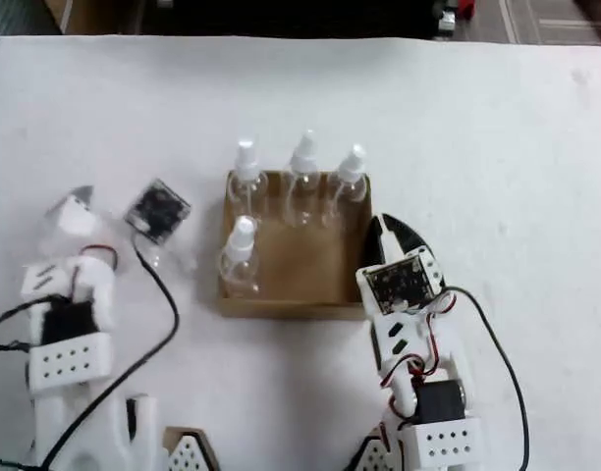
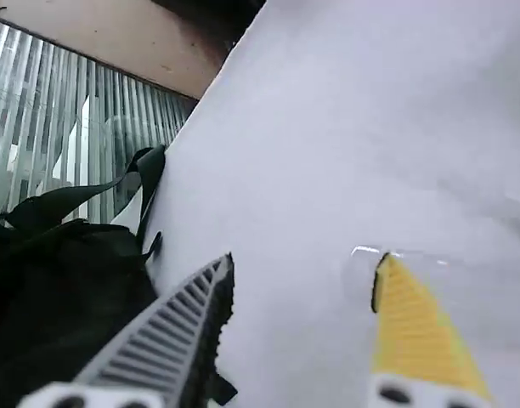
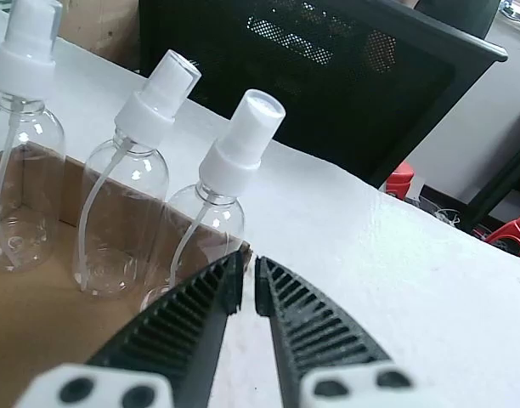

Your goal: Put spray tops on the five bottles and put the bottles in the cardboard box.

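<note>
I count four small clear plastic bottles point(image 3: 122, 212), each capped with a white spray top point(image 1: 245, 153), all upright inside the shallow brown cardboard box point(image 1: 296, 306) at mid-table; three stand in a row against its far wall, the left one point(image 1: 246, 188), the middle one point(image 1: 302, 186) and the right one point(image 1: 349, 190); the fourth point(image 1: 239, 259) stands alone by the left wall; well left of the box lies a clear shape with a white patch point(image 1: 73, 214), perhaps the fifth bottle.

one bottle point(image 3: 18, 170) cut by frame edge, cardboard box point(image 3: 48, 323) cropped
</note>
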Controlling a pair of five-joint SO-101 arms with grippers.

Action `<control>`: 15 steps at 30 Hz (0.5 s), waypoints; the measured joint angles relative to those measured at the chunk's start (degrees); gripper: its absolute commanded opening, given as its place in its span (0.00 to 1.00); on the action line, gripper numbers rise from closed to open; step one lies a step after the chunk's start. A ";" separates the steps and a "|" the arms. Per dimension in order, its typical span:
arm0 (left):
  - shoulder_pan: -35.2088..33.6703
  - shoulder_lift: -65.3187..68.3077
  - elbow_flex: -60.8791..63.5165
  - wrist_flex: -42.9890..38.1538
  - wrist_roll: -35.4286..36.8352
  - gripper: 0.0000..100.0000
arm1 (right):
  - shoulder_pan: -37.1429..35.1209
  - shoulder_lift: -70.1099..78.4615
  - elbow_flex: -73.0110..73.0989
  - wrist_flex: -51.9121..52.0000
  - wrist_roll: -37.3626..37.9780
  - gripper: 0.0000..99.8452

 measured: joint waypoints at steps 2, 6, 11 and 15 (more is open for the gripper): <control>-0.09 0.00 -2.55 6.33 -3.69 0.25 | 0.00 0.00 0.00 0.00 0.09 0.02; 0.44 0.00 -3.08 16.62 -13.19 0.25 | 0.00 0.00 0.00 0.00 0.18 0.02; 0.53 0.00 -1.85 14.42 -14.07 0.28 | 0.00 0.00 0.00 0.00 0.26 0.02; 0.00 0.00 4.57 12.40 -17.14 0.29 | 0.00 0.00 0.00 0.00 0.26 0.02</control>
